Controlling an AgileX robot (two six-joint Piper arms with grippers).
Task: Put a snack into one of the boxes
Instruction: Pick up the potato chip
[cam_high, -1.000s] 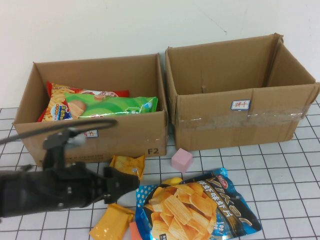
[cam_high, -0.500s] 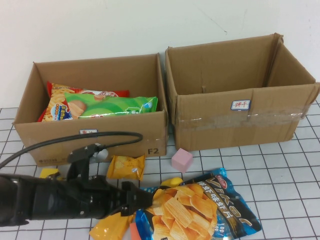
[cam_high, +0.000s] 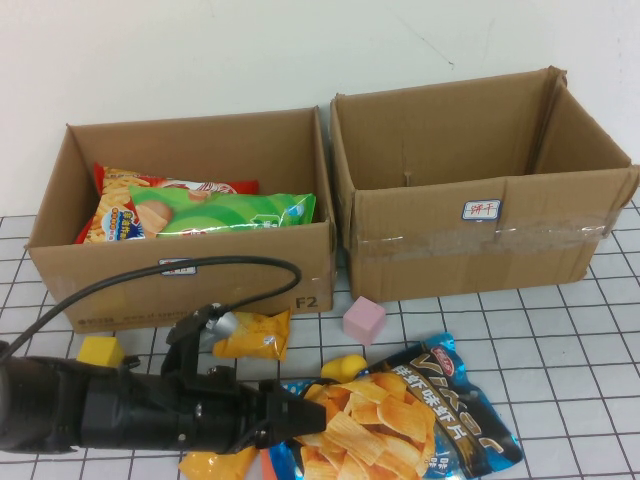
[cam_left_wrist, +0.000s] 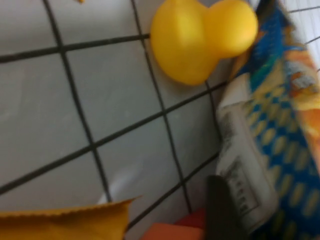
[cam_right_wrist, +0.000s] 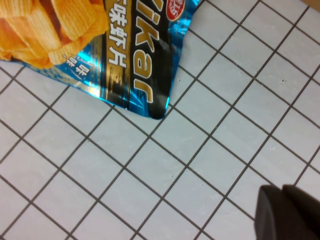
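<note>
A blue bag of chips (cam_high: 400, 420) lies on the tiled table in front of two open cardboard boxes. The left box (cam_high: 250, 270) holds a green snack bag (cam_high: 225, 213) and a red and yellow one (cam_high: 120, 205). The right box (cam_high: 470, 240) looks empty. My left gripper (cam_high: 297, 415) is low over the table at the blue bag's left edge. In the left wrist view one dark finger (cam_left_wrist: 222, 210) stands beside the bag's edge (cam_left_wrist: 270, 150); the other finger is hidden. My right gripper (cam_right_wrist: 287, 210) is shut and empty over bare tiles, near a corner of the bag (cam_right_wrist: 100, 50).
Small orange packets lie by the left box (cam_high: 255, 333) and under my left arm (cam_high: 215, 465). A yellow rounded toy (cam_high: 345, 365), which also shows in the left wrist view (cam_left_wrist: 200, 40), a pink cube (cam_high: 363, 319), a yellow cube (cam_high: 100, 351) and a red block (cam_high: 268, 462) lie about.
My left arm has moved right and lower, bringing its gripper to the blue bag's left edge. The bag's left side has shifted a little. The yellow cube is now uncovered.
</note>
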